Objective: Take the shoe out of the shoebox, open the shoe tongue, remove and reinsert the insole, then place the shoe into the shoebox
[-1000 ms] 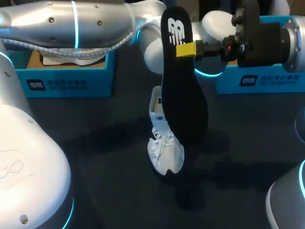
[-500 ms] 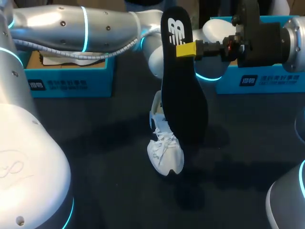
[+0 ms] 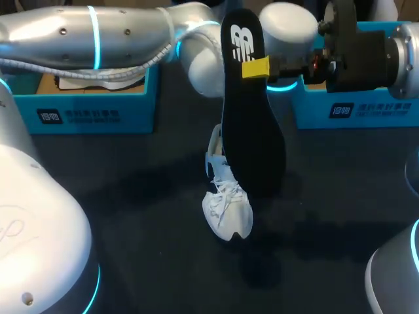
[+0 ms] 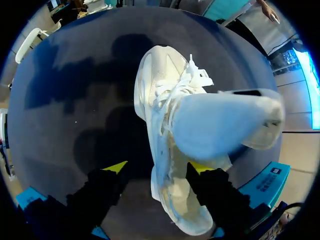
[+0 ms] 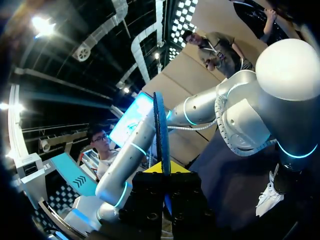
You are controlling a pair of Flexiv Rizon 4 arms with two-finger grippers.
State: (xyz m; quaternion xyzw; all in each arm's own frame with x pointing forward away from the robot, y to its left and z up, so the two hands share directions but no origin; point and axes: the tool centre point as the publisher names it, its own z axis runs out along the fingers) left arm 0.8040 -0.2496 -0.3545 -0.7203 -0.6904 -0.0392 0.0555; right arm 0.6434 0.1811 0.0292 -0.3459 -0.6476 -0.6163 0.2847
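The head view is showing the black insole (image 3: 252, 131) hanging upright, narrow end up, over the white shoe (image 3: 226, 204). The shoe is lying on the dark table (image 3: 131, 196), toe toward the camera, between the left shoebox (image 3: 91, 116) and the right shoebox (image 3: 357, 111). The right gripper (image 3: 254, 68) is pinching the insole near its top. Its own wrist view is confirming this, showing the insole edge-on between the yellow tips. Only the left wrist view is revealing the shoe's pale tongue and the left gripper (image 4: 158, 167). That gripper is spread wide, straddling the shoe's heel end, with one fingertip (image 4: 116, 166) standing clear of the shoe. The left arm (image 3: 98, 33) is reaching across the far side and bending down behind the insole.
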